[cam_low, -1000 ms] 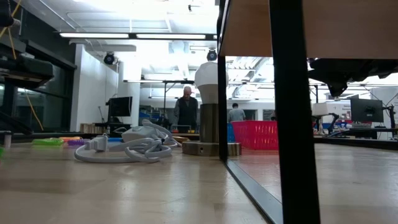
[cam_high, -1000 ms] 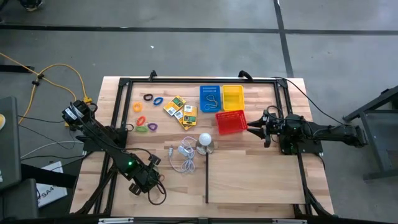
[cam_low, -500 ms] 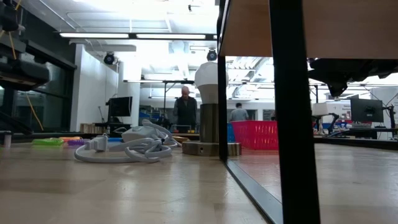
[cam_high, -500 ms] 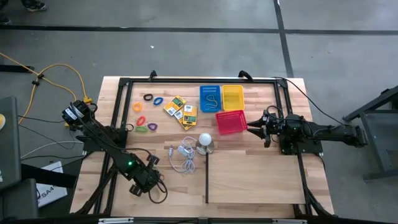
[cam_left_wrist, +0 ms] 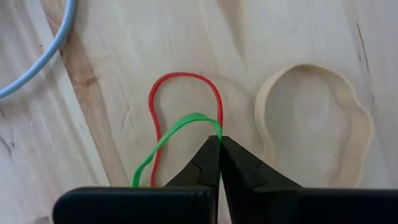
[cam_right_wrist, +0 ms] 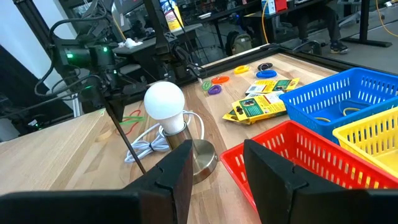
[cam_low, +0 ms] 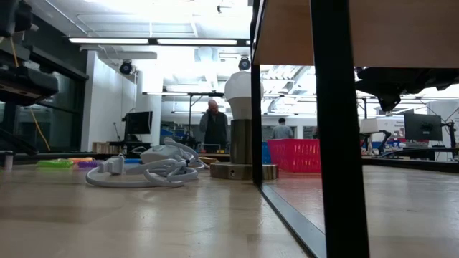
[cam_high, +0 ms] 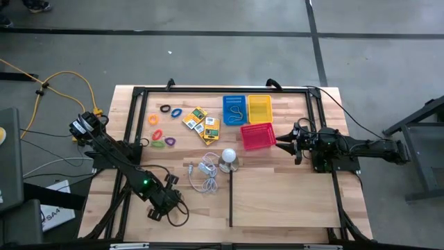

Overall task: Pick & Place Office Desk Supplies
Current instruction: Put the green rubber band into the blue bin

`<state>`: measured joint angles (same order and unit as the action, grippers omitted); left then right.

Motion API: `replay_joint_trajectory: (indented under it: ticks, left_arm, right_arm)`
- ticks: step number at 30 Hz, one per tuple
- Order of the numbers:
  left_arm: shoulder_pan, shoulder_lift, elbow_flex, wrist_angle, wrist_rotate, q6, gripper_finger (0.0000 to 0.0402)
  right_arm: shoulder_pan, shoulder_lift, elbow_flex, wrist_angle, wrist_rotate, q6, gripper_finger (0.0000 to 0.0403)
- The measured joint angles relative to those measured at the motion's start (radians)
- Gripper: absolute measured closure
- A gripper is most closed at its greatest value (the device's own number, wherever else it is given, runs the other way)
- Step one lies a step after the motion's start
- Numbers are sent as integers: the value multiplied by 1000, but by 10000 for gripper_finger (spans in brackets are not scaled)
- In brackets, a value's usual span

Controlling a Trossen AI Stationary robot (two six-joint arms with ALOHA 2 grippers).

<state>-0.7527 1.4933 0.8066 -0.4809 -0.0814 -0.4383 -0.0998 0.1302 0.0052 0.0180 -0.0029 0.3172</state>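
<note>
Left gripper [cam_left_wrist: 219,140] pinched a green rubber band [cam_left_wrist: 166,138] on the wooden table [cam_high: 277,201] while the right arm waited by the baskets.

From above, the table carried the red basket [cam_high: 257,136], blue basket [cam_high: 234,109] and yellow basket [cam_high: 260,107], the yellow-and-green packets [cam_high: 202,123] and the coloured rings [cam_high: 162,128], with the left gripper [cam_high: 173,212] near the table's front edge. Only the left wrist view showed its fingers pressed together on the green band, which crossed a red rubber band [cam_left_wrist: 185,93] lying flat, a tan rubber band [cam_left_wrist: 314,124] just beside them. The right wrist view showed the right gripper [cam_right_wrist: 216,163] with fingers spread and holding nothing, near the red basket and the white bulb [cam_right_wrist: 165,101].
</note>
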Motion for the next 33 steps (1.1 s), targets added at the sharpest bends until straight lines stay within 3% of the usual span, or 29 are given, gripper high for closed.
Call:
replay_joint_trajectory:
  ticks: [17, 33]
  left_arm:
    - [13, 2, 0, -17, 2, -106, 401]
    - [-2, -22, 0, -64, -129, -146, 401]
  right_arm:
    - [0, 0, 0, 0, 0, 0, 272]
    - [0, 0, 0, 0, 0, 0, 272]
